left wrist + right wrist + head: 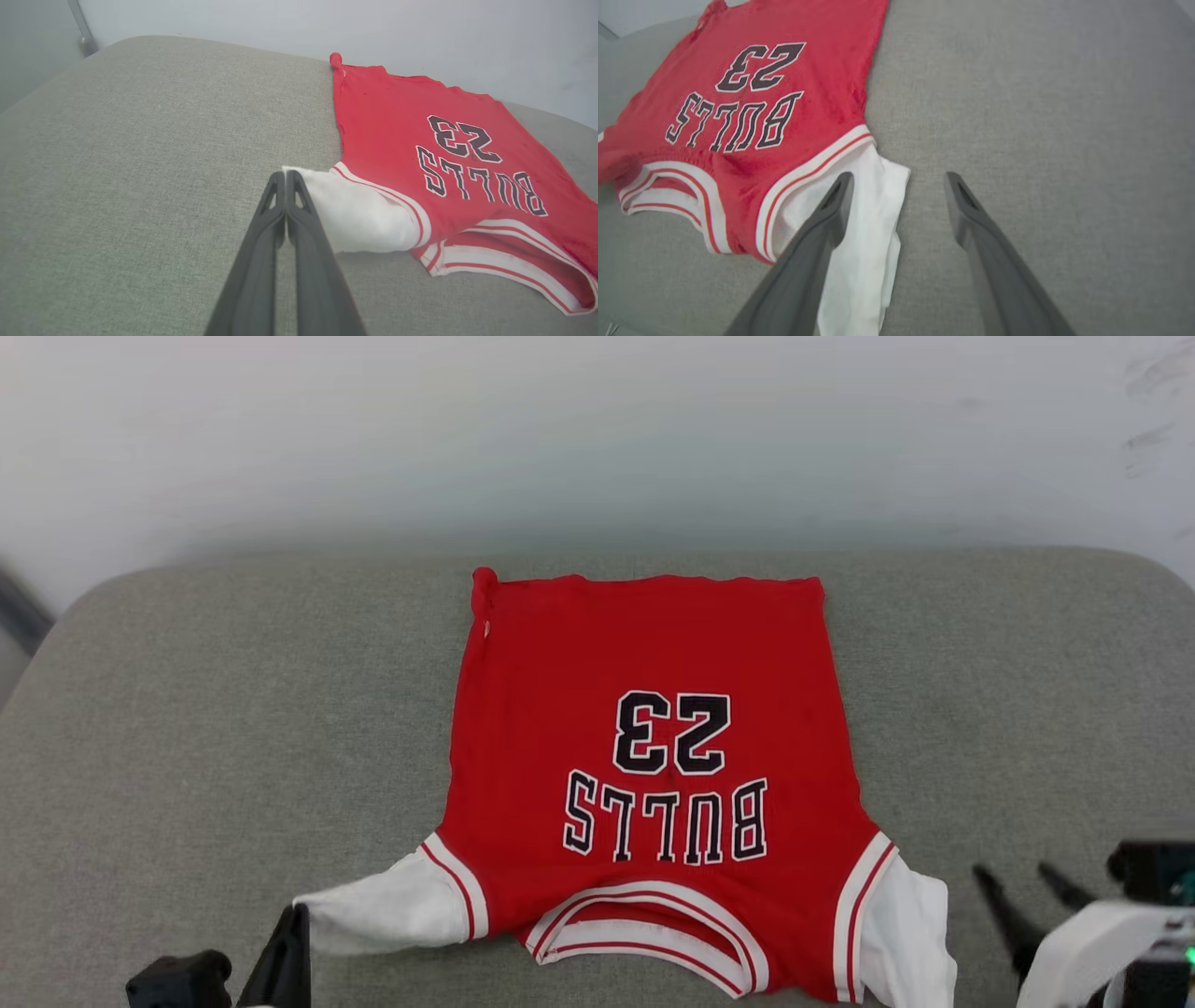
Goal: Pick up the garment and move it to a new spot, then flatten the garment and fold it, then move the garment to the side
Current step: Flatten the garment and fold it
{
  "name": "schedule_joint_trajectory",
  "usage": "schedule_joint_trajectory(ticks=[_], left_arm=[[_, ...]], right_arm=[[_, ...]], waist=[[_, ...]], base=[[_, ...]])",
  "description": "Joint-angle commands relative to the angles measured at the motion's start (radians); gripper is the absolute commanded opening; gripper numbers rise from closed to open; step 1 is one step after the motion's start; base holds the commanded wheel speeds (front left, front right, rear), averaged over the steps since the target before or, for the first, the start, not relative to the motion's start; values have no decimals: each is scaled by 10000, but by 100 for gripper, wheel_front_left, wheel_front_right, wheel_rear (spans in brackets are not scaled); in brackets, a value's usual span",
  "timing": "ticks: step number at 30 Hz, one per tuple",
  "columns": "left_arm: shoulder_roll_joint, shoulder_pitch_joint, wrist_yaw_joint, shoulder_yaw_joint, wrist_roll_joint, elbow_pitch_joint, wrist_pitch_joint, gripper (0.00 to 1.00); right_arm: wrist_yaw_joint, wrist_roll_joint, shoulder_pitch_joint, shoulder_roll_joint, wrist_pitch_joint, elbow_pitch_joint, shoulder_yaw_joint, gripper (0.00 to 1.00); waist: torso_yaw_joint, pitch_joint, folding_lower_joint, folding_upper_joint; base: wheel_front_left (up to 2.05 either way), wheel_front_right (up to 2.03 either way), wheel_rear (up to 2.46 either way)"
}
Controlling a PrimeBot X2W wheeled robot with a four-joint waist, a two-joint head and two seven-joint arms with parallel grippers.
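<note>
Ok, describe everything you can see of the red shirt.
The garment is a red fabric jersey with white short sleeves, striped trim and black BULLS 23 lettering. It lies flat, front up, collar toward the robot, on the grey cushion. The shut left hand meets one sleeve's tip; the open right hand is beside the other's edge.

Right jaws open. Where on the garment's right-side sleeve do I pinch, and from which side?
Best pinch the white sleeve of the garment at its outer edge, coming from the robot's right over the cushion: that edge lies loose and rumpled, beside the open right gripper.
</note>
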Motion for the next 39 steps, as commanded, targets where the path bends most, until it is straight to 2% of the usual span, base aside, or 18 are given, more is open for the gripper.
schedule_joint_trajectory(ticks=[1,6,10,17,22,30,37,38,39], left_arm=[[-42,-362,-29,17,128,-159,-160,0],[-112,-1254,-200,-161,400,-538,-352,0],[-254,-2189,-441,-384,659,-782,-574,0],[-645,-3477,-880,-770,935,-979,-1070,0],[-831,-4205,-1194,-1043,1046,-912,-1236,0],[-999,-4999,-1578,-1276,1125,-758,-1410,0],[-1170,-5333,-1802,-1412,1080,-351,-1564,0],[-1188,-5354,-1819,-1429,1080,-303,-1586,0],[-1204,-5365,-1824,-1446,1070,-248,-1596,0]], right_arm=[[-3,-191,-824,193,-373,136,-425,100],[-3,-307,-3511,312,-927,1624,-1206,100],[-3,-459,-5840,-231,-627,3170,-1327,100],[-3,-838,-9447,-850,1337,5397,-1282,100],[-3,-1064,-11494,-1113,2950,6390,-1252,100],[-3,-1782,-13270,-1210,3865,7183,-1566,100],[-5,-2464,-13108,-1076,4689,8354,-2196,100],[-6,-2587,-13036,-1061,4883,8546,-2347,97],[-9,-2676,-12981,-997,4993,8676,-2450,23]], waist=[[7,307,1,0],[348,1319,1,0],[862,2434,1,0],[1714,4167,1,0],[2252,5097,1,0],[2833,6060,1,0],[3136,6309,1,0],[3150,6284,1,0],[3158,6251,1,0]], base=[[0,0,0],[0,0,0],[0,0,0],[0,0,0],[0,0,0],[0,0,0],[0,0,0],[0,0,0],[0,0,0]])
